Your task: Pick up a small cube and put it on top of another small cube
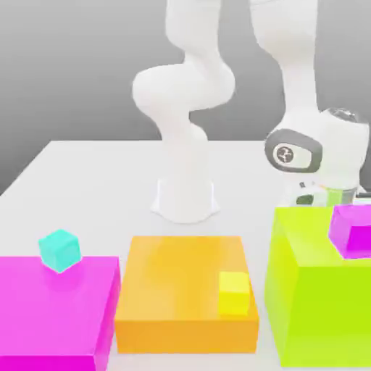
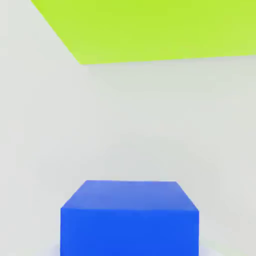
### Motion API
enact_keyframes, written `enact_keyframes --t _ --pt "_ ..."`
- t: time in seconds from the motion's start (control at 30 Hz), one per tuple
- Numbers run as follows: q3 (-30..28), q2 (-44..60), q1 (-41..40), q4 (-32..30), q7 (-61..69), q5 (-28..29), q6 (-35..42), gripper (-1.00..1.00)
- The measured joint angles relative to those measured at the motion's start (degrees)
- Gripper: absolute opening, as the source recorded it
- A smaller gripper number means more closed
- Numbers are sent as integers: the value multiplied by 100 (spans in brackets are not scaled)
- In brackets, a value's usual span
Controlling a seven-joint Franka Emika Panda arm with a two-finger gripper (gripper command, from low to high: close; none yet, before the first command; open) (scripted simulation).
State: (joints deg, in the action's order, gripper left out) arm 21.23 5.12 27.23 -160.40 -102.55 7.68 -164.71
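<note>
Taking the exterior view as a clock face with twelve at its top, the large magenta block [image 1: 58, 308] sits between seven and eight o'clock, cut off by the exterior view's left edge. The cyan cube [image 1: 59, 251] is at eight, turned so that a corner points downward and overlapping the block's far edge; whether it touches the block I cannot tell.

The robot's base [image 1: 185, 197] stands on the pale table [image 1: 94, 196] at the middle of the clock, with its arm [image 1: 181, 90] rising toward twelve. The flat orange block [image 1: 181, 279] lies at six. The yellow cube [image 1: 234, 293] rests on it, toward the block's own five o'clock corner.

Between two and three is the arm's white wrist [image 1: 319, 148], bent down behind the tall lime-green block [image 1: 315, 290], which stands near four. The small magenta cube [image 1: 353, 232] shows between three and four, against the green block's upper part and cut by the exterior view's right edge.

The deep-blue cube [image 2: 129, 232] is right up close in the hand view, with one face turned square to the camera and the pale table beyond it. The green block is in that view too, apart from the blue cube. The gripper [image 2: 129, 251] is closed down on the blue cube, its jaws only as far apart as the cube between them. I cannot tell whether the cube touches the table.
</note>
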Motion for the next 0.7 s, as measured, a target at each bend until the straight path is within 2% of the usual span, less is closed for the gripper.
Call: enact_keyframes --t 0.17,0.7 --pt "254 -70 196 439 1332 364 1122 -100" --pt "644 43 833 2287 5560 2634 4853 -100"
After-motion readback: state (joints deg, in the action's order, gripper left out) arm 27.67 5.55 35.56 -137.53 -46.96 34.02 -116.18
